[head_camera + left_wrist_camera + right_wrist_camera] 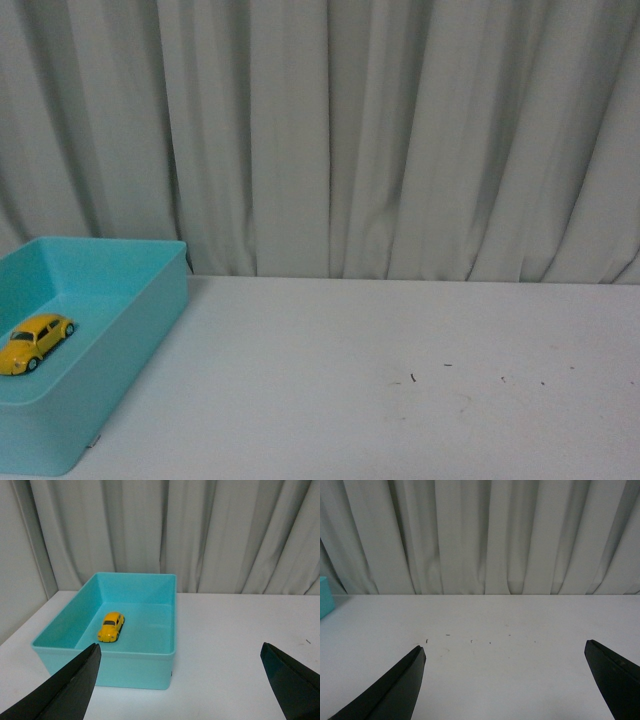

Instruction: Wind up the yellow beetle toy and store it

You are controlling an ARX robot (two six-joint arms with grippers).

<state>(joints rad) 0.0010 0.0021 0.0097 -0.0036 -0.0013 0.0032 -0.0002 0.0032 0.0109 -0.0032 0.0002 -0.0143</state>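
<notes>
The yellow beetle toy [35, 341] rests on its wheels on the floor of a turquoise bin [140, 330] at the table's left edge. The left wrist view shows the same car [111, 626] inside the bin [150, 655], with my left gripper [181, 647] open, held back from the bin's near wall, nothing between its black fingers [75, 680]. My right gripper [504, 647] is open too, over bare white table, holding nothing. Neither arm appears in the front view.
A white table [400, 380] carries a few small dark specks [412, 377] right of centre. A grey pleated curtain [380, 130] closes off the back. A corner of the bin [324, 597] shows at the edge of the right wrist view.
</notes>
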